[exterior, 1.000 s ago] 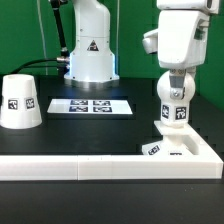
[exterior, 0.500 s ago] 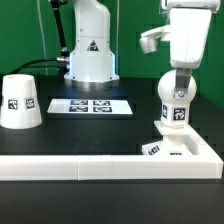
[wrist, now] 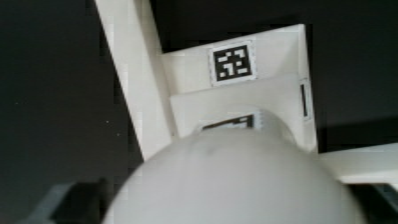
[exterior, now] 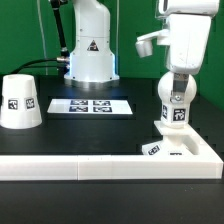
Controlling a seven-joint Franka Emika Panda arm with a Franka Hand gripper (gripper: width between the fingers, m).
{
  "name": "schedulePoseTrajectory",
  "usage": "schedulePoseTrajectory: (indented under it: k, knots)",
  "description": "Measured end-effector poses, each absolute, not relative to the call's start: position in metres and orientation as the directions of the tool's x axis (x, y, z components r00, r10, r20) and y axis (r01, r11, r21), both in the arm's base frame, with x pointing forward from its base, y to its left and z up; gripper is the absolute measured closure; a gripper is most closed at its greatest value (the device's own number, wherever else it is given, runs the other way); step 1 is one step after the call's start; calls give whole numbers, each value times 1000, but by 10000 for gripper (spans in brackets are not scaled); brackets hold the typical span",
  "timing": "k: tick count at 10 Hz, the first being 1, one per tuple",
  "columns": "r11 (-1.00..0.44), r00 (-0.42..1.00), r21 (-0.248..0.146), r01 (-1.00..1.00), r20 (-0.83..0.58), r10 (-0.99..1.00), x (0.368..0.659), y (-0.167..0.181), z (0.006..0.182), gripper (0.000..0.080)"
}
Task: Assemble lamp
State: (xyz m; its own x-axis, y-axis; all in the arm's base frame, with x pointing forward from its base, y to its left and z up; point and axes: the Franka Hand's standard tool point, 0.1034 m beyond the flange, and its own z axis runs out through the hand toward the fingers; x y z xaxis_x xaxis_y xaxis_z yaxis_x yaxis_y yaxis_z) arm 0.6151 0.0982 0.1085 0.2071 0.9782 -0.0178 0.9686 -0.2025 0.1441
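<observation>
The white ball bulb [exterior: 177,112] with a square tag stands upright on the flat square base [exterior: 168,150] at the exterior view's right. My gripper [exterior: 177,88] comes straight down and is part open around the bulb's top. In the wrist view the bulb [wrist: 222,175] fills the near field and hides most of my fingers. Beyond it lies the base [wrist: 235,85] with its tag. The truncated-cone shade [exterior: 20,101] stands apart at the exterior view's left.
The long white L-shaped wall [exterior: 90,166] runs along the front and holds the base in its corner; it also shows in the wrist view [wrist: 125,60]. The marker board [exterior: 90,105] lies mid-table. The robot's pedestal [exterior: 88,55] stands behind it.
My wrist has turned a little about its vertical axis before gripping the bulb. The bulb stays on the base. The shade has not moved.
</observation>
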Motion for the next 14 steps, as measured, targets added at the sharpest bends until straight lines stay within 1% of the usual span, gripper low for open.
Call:
schedulePoseTrajectory:
  k: [2, 3, 5, 7, 8, 12, 14]
  knots:
    - [-240, 244, 144, 960, -13, 970, 615, 97, 108, 226]
    - [-295, 299, 143, 945, -5, 954, 615, 94, 109, 226]
    - [-512, 514, 138, 848, 29, 858, 614, 95, 108, 226]
    - [-714, 713, 126, 688, 63, 698, 614, 96, 108, 226]
    - [-768, 766, 121, 629, 74, 638, 615, 96, 108, 225]
    - [-894, 889, 95, 437, 104, 446, 616, 96, 109, 225]
    - [-951, 945, 78, 298, 118, 306, 616, 96, 109, 225]
